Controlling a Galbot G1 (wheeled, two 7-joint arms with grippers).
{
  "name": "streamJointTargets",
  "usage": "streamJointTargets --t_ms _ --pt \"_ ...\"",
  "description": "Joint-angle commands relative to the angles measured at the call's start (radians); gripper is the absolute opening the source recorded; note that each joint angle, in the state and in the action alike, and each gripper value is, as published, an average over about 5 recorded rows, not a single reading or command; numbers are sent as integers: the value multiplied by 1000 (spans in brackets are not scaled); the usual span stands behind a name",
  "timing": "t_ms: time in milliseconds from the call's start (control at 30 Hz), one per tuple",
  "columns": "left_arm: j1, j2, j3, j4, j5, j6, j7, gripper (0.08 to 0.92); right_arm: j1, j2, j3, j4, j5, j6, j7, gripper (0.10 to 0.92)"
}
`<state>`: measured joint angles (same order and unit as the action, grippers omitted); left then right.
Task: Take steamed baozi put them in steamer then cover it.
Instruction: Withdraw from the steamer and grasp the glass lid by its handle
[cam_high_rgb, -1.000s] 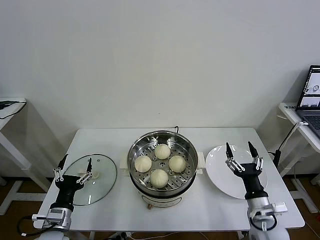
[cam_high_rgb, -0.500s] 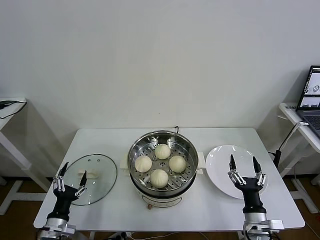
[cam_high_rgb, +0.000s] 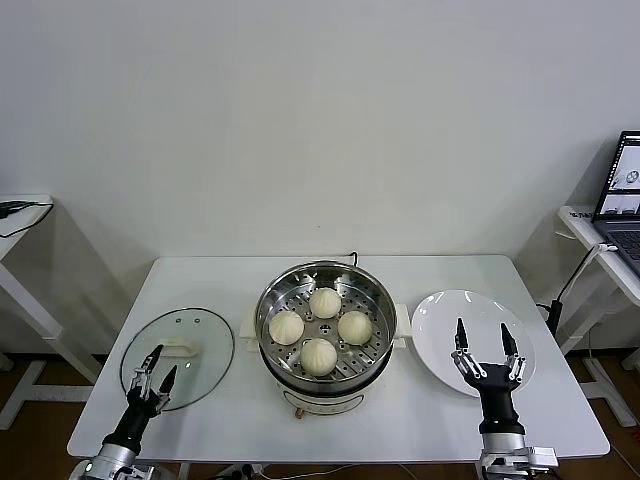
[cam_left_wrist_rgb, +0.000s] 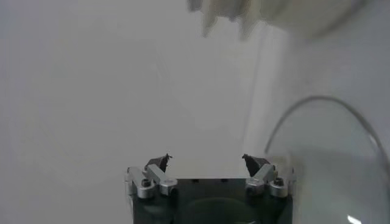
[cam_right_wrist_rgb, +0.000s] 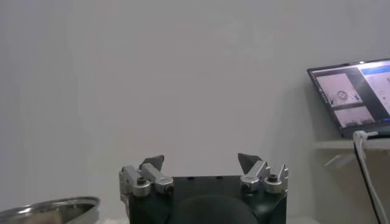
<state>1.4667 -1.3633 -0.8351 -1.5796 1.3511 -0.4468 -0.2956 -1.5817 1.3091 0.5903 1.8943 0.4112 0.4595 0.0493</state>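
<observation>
At the lower left of the head view I have the left tool (cam_high_rgb: 153, 372) low at the near edge of the table (cam_high_rgb: 440, 270), its fingers spread and holding nothing. It sits just in front of the cover (cam_high_rgb: 178, 357), which lies flat on the table left of centre, its whitish handle facing up. In the left wrist view I see the curved rim of the cover (cam_left_wrist_rgb: 317, 131) off to one side, so I am not lined up on the handle.

In the middle of the frame stands the steamer (cam_high_rgb: 325, 330), uncovered, with all four steamed baozi (cam_high_rgb: 319, 355) resting on its perforated tray: one at the back, one on each side, one at the front. So I judge the loading done and the covering step in hand.

Right of the steamer is a bare white plate (cam_high_rgb: 440, 325). At the lower right, my right tool (cam_high_rgb: 484, 341) points up over the plate's near part, fingers wide apart and empty; I would leave it waiting there.

Next I need to bring the left tool over the cover's handle, close on it, lift the cover level and carry it rightward onto the steamer's rim. The glass could slip or land off-centre if I grip the handle askew.
</observation>
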Motion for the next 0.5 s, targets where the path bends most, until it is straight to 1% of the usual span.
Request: streamJointTargets --t_ms 33,500 --pt "-104 18 -7 139 195 -23 -80 823 -3 11 -3 -15 -8 8 1 823" --pt "-220 19 11 205 170 -3 -69 823 -4 12 -4 -31 -36 16 1 823"
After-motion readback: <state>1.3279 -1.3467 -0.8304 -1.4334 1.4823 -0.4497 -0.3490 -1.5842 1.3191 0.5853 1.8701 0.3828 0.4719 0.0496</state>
